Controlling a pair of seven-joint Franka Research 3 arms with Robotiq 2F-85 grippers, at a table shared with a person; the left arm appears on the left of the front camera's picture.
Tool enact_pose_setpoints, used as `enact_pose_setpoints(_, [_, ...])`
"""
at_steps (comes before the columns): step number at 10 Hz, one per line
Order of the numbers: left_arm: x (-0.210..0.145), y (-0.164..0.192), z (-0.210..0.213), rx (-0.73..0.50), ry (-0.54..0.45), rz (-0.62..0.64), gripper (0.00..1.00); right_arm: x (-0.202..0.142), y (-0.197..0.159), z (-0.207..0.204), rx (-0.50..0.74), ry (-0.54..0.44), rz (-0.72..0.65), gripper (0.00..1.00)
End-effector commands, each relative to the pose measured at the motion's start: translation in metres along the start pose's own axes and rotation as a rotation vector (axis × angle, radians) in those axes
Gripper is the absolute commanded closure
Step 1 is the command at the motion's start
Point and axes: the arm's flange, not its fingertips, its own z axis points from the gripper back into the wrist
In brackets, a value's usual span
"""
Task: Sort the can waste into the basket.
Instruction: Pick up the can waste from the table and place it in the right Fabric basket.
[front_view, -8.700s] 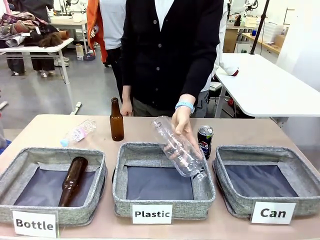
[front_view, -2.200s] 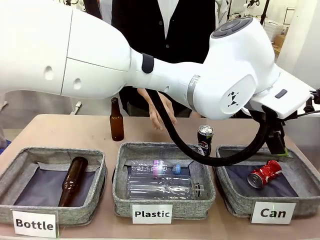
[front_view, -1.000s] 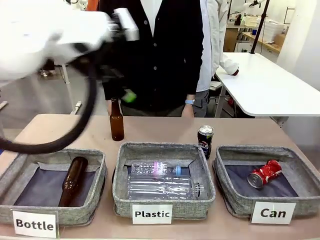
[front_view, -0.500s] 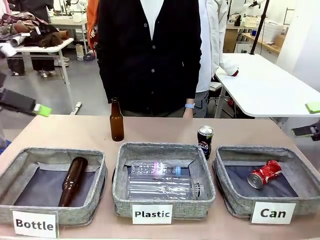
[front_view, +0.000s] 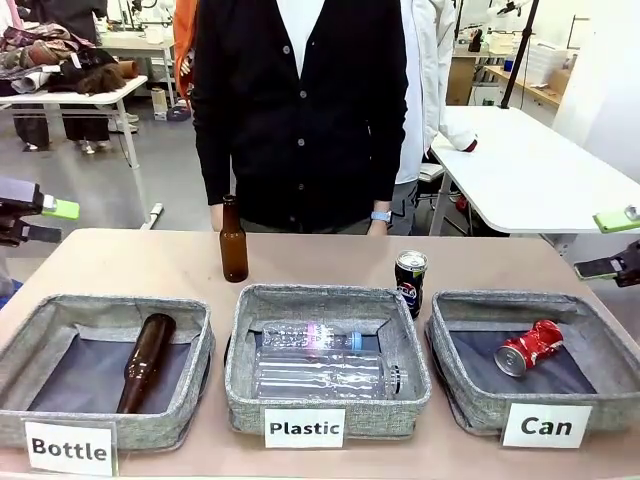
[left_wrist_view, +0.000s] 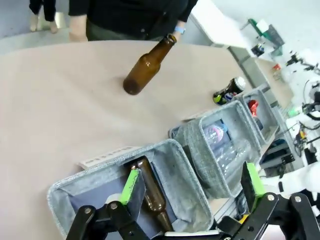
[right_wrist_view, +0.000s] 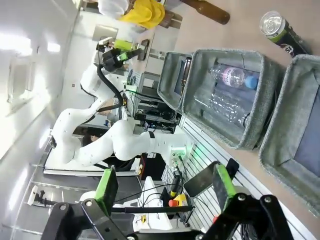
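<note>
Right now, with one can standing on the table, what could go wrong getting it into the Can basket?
1. The black can stands close behind the gap between the Plastic basket and the Can basket; a finger of the open right gripper might catch a rim.
2. It is upright and narrow, so a nudge could tip it and send it rolling.
3. The red can lies in the Can basket; a drop onto it might bounce.
</note>
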Motion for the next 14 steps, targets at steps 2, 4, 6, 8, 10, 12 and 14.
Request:
enact_pose_setpoints(2, [0.003,-0.010,0.004,0.018,0.031,-0.058,0.00,-0.002,0.004,-0.001,0.010,0.011,0.010,0.00])
enact_pose_setpoints(4, [0.003,-0.010,0.004,0.018,0.031,-0.058,0.00,-0.002,0.004,-0.001,0.010,0.011,0.010,0.00])
enact_pose_setpoints(6, [0.003,-0.010,0.004,0.018,0.031,-0.058,0.00,-0.002,0.004,-0.001,0.010,0.011,0.010,0.00])
enact_pose_setpoints(8, [0.003,-0.010,0.004,0.018,0.031,-0.058,0.00,-0.002,0.004,-0.001,0.010,0.011,0.010,0.00])
enact_pose_setpoints(10, [0.003,-0.010,0.004,0.018,0.031,-0.058,0.00,-0.002,0.004,-0.001,0.010,0.011,0.010,0.00])
enact_pose_setpoints(12, [0.003,-0.010,0.004,0.018,0.031,-0.058,0.00,0.021,-0.002,-0.001,-0.153,0.029,0.149,0.00])
enact_pose_setpoints(14, [0.003,-0.010,0.004,0.018,0.031,-0.058,0.00,0.081,-0.034,-0.027,-0.302,0.207,0.534,0.00])
